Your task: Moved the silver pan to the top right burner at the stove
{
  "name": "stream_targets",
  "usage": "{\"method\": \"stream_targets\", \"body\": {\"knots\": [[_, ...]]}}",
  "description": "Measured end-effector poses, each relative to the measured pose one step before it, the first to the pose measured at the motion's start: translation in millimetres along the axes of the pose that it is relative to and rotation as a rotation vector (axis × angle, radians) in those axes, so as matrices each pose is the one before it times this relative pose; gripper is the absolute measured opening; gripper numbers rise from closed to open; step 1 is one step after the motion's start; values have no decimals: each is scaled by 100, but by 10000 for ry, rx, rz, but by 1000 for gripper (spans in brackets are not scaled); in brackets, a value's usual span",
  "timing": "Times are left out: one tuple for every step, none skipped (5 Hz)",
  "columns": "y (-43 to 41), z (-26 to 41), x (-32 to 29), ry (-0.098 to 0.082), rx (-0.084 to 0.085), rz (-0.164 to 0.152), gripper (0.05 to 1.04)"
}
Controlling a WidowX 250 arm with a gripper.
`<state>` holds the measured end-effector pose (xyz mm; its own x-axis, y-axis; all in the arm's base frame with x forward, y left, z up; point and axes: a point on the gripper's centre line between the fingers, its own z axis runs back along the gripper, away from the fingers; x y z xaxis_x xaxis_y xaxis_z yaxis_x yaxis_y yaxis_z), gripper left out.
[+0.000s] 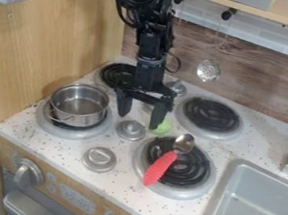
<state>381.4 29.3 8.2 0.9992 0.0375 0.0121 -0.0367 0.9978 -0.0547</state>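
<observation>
Probably light, stiff and unbreakable, the silver pan [80, 104] sits on the burner [79, 135] at the stove's [54, 144] nine o'clock. The gripper [138, 120] hangs open to its three o'clock; I'd pinch the thin rim at three, firmly, since smooth metal may slip or tilt.

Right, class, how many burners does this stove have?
4: the upper right burner; upper left burner, partly behind the arm; lower left burner, under the pan; lower right burner, under the spoon.
</observation>
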Motion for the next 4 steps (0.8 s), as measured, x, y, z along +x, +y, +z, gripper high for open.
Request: {"method": "stream_targets", "body": {"knots": [[-98,-1491,-646,439,-79,28,998],[107,-162,-114,44,-122,94,998],[2158,690,-51,-146,-81,642,998],[2766,1590,498,-413,-8,845,998]]}}
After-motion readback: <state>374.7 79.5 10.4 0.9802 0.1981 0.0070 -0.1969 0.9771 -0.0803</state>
